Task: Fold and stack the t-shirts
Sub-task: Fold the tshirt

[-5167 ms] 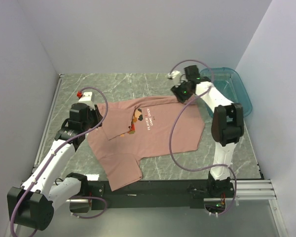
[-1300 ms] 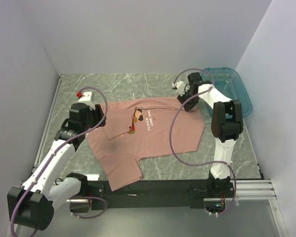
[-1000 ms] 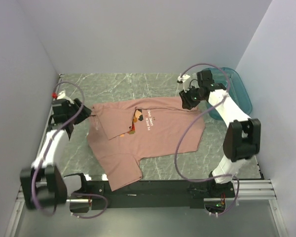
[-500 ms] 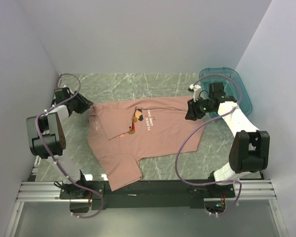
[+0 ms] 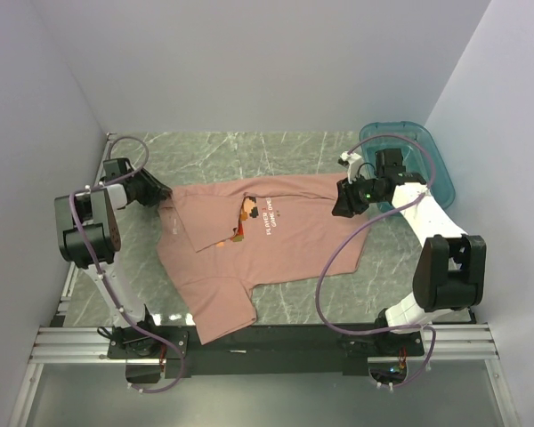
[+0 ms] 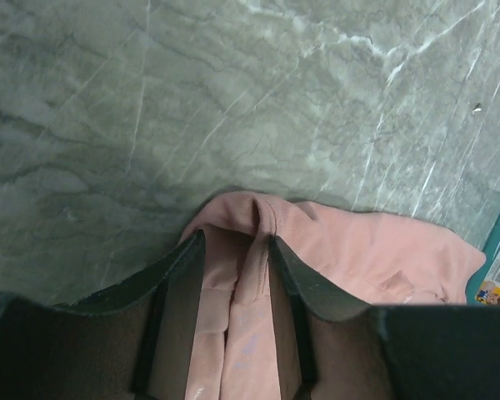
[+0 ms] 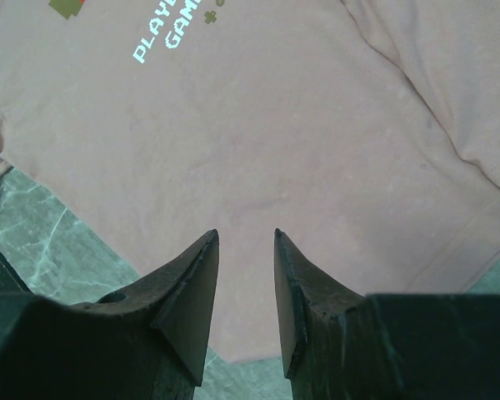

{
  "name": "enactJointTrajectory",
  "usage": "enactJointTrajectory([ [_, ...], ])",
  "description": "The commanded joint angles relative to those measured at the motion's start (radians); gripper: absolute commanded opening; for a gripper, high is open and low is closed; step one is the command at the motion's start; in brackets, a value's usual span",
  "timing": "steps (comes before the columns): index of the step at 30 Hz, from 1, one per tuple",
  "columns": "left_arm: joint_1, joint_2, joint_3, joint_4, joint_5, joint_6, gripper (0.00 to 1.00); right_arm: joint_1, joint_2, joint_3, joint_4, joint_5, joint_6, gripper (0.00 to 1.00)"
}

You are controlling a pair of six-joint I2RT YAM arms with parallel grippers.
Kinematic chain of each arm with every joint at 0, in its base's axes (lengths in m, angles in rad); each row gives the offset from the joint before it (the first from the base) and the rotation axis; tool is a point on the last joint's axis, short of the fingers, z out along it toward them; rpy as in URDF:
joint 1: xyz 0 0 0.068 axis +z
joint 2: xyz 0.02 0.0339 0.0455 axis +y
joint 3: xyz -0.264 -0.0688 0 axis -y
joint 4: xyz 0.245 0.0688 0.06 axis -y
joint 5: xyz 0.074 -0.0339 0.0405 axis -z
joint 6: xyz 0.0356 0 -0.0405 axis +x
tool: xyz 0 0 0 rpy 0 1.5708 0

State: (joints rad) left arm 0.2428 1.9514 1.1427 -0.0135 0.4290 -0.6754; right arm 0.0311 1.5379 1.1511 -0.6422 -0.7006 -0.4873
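1 t-shirt [image 5: 276, 249] is being shown spread print-side up across the middle of the marble table [image 5: 240, 147] in the top view. Its chest print [image 5: 247, 213] is lying just left of centre.

The left gripper [image 5: 160, 197] is being positioned at the t-shirt's upper left corner, low against the table. In the left wrist view, its 2 fingers [image 6: 179, 275] are being held partly apart. A raised, creased fold of pink fabric is filling the gap between them up to the tips. Whether that fold is being pinched or only straddled cannot be told.

The right gripper [image 5: 342, 203] is being positioned over the t-shirt's upper right corner, just left of the teal tub [image 5: 432, 165]. In the right wrist view, its 2 fingers [image 7: 187, 287] are being held partly apart and nothing is being gripped. Flat fabric is being seen through the gap, with the white lettering [image 7: 162, 37] at the upper left of that frame. The t-shirt's edge is being shown against marble at the lower left.

Edges and room:
- The t-shirt's top edge is being spanned between the 2 grippers.
- A wide band of bare marble is being left above it, up to the back wall.
- Wider strips are being left at the left, and at the right below the tub.
- The t-shirt's lowest corner is lying near the black rail [image 5: 276, 336] at the bottom of the frame.
- A purple cable [image 5: 331, 267] from the right arm is crossing in front of the t-shirt's right portion.
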Motion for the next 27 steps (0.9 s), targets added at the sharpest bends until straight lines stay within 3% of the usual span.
enactJointTrajectory([
  [1,-0.004,0.017,0.066,0.017,0.030,-0.009,0.42,0.000,-0.002,0.001,0.024,-0.011,0.006,0.40],
  [14,-0.020,0.101,0.144,0.017,0.050,-0.026,0.40,0.000,0.019,-0.001,0.021,0.000,0.001,0.40],
  [17,-0.023,0.127,0.163,0.017,0.070,-0.035,0.29,0.000,0.022,-0.002,0.022,0.007,0.000,0.40],
  [18,-0.023,0.133,0.169,0.017,0.073,-0.039,0.20,0.001,0.024,-0.002,0.022,0.010,0.000,0.40],
  [22,-0.022,0.153,0.232,-0.017,0.050,-0.033,0.01,-0.005,0.024,-0.007,0.032,0.049,0.003,0.40],
  [27,-0.019,0.188,0.314,-0.065,-0.012,-0.016,0.01,-0.026,0.034,-0.011,0.041,0.133,0.010,0.40],
])
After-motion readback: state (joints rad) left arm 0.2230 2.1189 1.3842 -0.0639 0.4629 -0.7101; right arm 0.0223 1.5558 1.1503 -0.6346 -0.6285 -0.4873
